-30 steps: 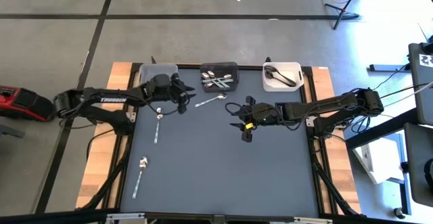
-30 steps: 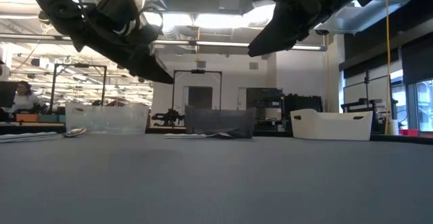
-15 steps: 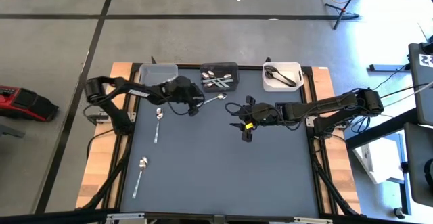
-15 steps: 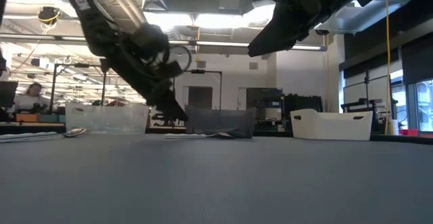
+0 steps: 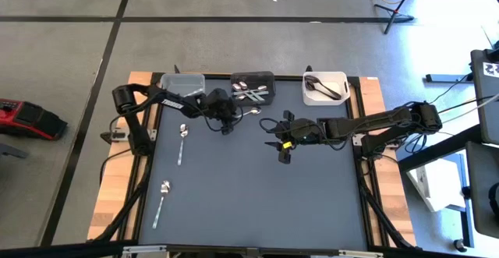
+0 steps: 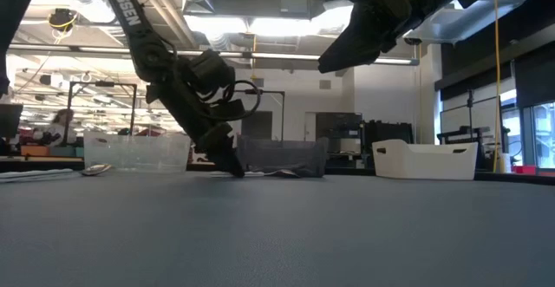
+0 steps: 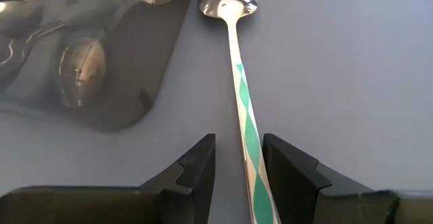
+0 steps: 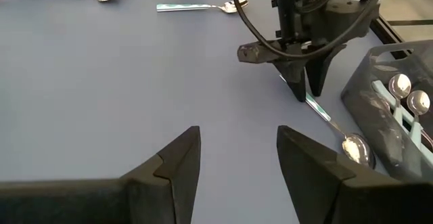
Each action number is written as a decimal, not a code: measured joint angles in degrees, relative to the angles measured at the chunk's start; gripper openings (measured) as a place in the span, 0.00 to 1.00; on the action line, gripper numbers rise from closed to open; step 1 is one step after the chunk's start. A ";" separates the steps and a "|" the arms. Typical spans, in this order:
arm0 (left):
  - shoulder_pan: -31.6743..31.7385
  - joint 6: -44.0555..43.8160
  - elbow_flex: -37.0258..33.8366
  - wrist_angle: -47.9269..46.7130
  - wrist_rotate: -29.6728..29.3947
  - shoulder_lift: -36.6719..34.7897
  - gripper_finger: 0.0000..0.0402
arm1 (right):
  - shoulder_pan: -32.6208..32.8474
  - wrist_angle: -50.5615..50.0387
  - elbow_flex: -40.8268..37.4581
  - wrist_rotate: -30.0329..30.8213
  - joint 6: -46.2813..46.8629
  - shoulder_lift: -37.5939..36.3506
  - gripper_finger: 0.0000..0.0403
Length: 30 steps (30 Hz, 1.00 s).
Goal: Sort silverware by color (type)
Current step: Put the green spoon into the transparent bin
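Left wrist view: the left end effector (image 7: 238, 166) stands released astride a silver spoon (image 7: 239, 88) lying on the bench beside the black bin (image 5: 253, 86), handle between the fingers, bowl toward 12 o'clock. Right end effector (image 5: 284, 143) hangs released mid-bench, farther away.

A dark grey mat (image 5: 249, 188) covers the wooden-edged table (image 5: 117, 180). Along its far edge: clear plastic bin (image 5: 182, 82), black bin (image 5: 253, 79), white bin (image 5: 325, 90). A red case (image 5: 27, 119) lies on the floor.
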 joint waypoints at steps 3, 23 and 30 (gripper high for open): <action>0.00 0.72 0.03 -0.67 0.05 0.00 0.30 | 0.01 -0.02 0.00 0.01 0.00 0.00 0.45; -1.44 5.18 0.00 -1.90 -0.27 -0.32 0.07 | 0.01 0.00 0.00 -0.01 0.00 0.00 0.45; -2.97 6.75 -0.22 -8.83 -0.06 -6.17 0.10 | 0.01 -0.30 0.00 -0.12 0.00 0.00 0.45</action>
